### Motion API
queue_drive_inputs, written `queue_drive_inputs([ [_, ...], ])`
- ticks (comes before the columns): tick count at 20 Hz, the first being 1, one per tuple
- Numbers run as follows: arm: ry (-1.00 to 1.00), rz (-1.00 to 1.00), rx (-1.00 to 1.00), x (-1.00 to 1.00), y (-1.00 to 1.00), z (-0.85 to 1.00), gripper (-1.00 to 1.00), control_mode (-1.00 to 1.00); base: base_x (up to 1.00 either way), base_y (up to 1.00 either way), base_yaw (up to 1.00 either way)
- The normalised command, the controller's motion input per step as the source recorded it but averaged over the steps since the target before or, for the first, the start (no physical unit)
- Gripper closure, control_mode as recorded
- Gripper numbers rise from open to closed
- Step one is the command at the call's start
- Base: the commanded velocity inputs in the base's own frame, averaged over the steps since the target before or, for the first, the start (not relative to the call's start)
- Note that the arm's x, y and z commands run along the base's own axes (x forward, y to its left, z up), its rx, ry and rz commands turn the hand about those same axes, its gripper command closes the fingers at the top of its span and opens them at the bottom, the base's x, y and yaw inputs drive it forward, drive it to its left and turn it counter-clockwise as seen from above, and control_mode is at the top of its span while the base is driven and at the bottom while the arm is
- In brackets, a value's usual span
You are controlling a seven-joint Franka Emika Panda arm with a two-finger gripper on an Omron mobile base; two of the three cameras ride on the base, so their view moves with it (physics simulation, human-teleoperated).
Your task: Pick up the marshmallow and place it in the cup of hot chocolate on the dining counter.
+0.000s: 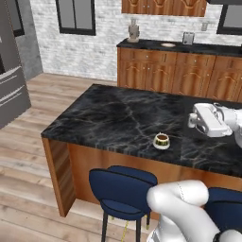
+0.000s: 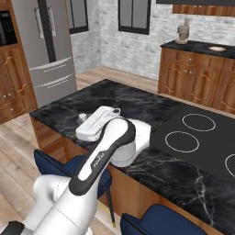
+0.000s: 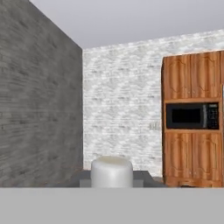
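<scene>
Whitish-cream and squat, the marshmallow (image 3: 111,171) is sitting right before my hand camera; I'm judging it soft and light, best pinched gently across its sides. The cup of hot chocolate (image 1: 161,140) is waiting on the dining counter (image 1: 108,118). The gripper's state I cannot tell.

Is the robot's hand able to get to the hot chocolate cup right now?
Probably yes. The cup of hot chocolate sits in the open on the dining counter, nothing around it, and the hand hangs some way from it.
</scene>
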Motion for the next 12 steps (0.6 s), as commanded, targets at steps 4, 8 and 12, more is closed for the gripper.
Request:
queue_drive_inputs([
  [4, 0.01, 0.32, 0.04, 0.63, -0.62, -0.2, 1.0, -1.0, 0.0, 0.0, 0.0],
  [8, -0.02, 0.2, -0.04, 0.4, -0.11, -0.17, 1.0, -1.0, 0.0, 0.0, 0.0],
  [12, -0.03, 0.15, -0.04, 0.29, 0.0, -0.28, 1.0, -1.0, 0.0, 0.0, 0.0],
])
